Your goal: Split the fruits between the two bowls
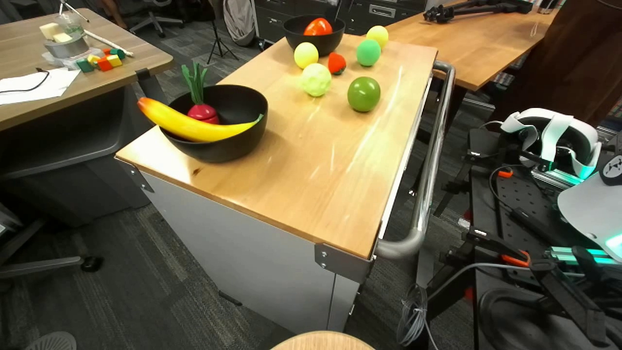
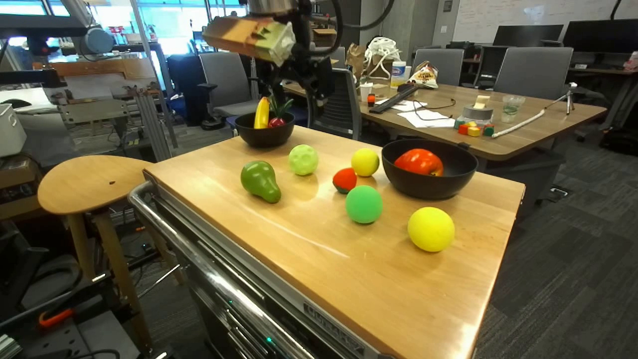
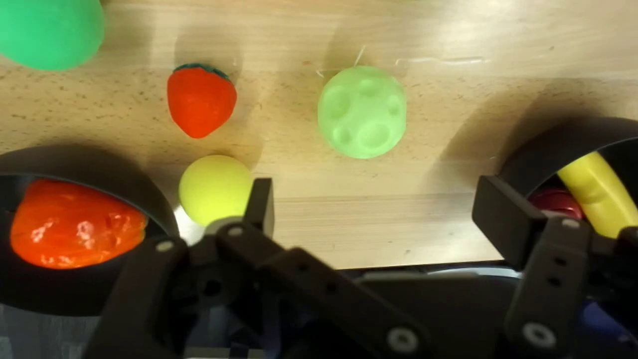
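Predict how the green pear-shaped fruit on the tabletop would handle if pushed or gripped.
The green pear-shaped fruit would probably roll in a curve, since one end is fat and the other narrow. Its glossy surface might slip in a grip. No dents show, so it's probably stiff.

Black bowls [image 3: 114, 167]: two, one to either side of the jaws in the wrist view. One bowl holds one banana [image 1: 189, 125], one radish [image 1: 203, 113]; the opposite holds one bell pepper [image 3: 75, 224]. On the surface [image 2: 423, 299] below the jaws: two yellow balls [image 2: 431, 229], one green ball [image 2: 364, 204], one pale-green dimpled ball [image 3: 362, 112], one strawberry [image 3: 201, 102], one green pear [image 2: 259, 180].
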`<state>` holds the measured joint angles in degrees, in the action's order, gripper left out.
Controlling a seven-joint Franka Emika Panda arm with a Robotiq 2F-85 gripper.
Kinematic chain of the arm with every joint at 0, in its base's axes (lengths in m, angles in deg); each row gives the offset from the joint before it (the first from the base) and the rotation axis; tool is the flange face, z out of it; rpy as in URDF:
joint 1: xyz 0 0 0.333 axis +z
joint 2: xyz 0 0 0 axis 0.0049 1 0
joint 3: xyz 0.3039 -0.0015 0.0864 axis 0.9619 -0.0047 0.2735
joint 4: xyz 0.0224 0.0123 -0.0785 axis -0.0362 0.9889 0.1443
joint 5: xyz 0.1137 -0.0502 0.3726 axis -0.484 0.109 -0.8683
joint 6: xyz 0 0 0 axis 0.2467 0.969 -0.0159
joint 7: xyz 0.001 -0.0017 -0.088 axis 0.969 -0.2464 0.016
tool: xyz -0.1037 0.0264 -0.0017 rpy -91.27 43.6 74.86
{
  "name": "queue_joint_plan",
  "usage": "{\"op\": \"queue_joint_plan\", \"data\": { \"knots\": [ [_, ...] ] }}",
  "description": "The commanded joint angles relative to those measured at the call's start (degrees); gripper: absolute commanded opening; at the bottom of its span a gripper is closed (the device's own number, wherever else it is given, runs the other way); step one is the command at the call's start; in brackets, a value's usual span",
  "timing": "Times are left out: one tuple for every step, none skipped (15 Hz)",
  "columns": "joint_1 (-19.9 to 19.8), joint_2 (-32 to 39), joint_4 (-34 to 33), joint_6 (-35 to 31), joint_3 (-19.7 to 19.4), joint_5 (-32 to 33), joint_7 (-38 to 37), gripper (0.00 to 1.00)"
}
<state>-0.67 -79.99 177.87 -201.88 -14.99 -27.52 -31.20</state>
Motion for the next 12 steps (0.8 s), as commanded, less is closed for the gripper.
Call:
{"op": "queue_joint_plan", "data": {
  "knots": [
    [-0.5, 7.1, -1.1, -8.1, 0.9, 0.0, -1.0, 1.00],
    [-0.6, 9.0, -1.7, -9.0, 1.2, -0.1, -1.6, 1.00],
    [-0.7, 11.0, -2.4, -9.4, 1.5, 0.3, -2.5, 1.00],
    [-0.8, 12.7, -3.0, -9.8, 1.8, 0.2, -3.2, 1.00],
    [-0.8, 14.3, -3.7, -9.4, 2.2, 0.0, -3.8, 1.00],
    [-0.8, 15.6, -4.2, -9.4, 2.6, 0.1, -4.6, 1.00],
    [-0.9, 16.7, -4.6, -9.2, 2.9, 0.2, -5.0, 1.00],
    [-0.9, 17.4, -5.0, -9.1, 3.3, 0.4, -5.5, 1.00],
    [-1.0, 18.2, -5.4, -9.3, 3.7, 0.4, -5.6, 1.00],
    [-1.0, 18.6, -5.5, -9.6, 4.0, 0.6, -5.6, 0.90],
    [-1.1, 19.1, -5.8, -9.7, 4.3, 0.7, -5.6, 0.73],
    [-1.2, 19.4, -6.1, -9.7, 4.5, 0.8, -5.6, 0.66]
  ]
}}
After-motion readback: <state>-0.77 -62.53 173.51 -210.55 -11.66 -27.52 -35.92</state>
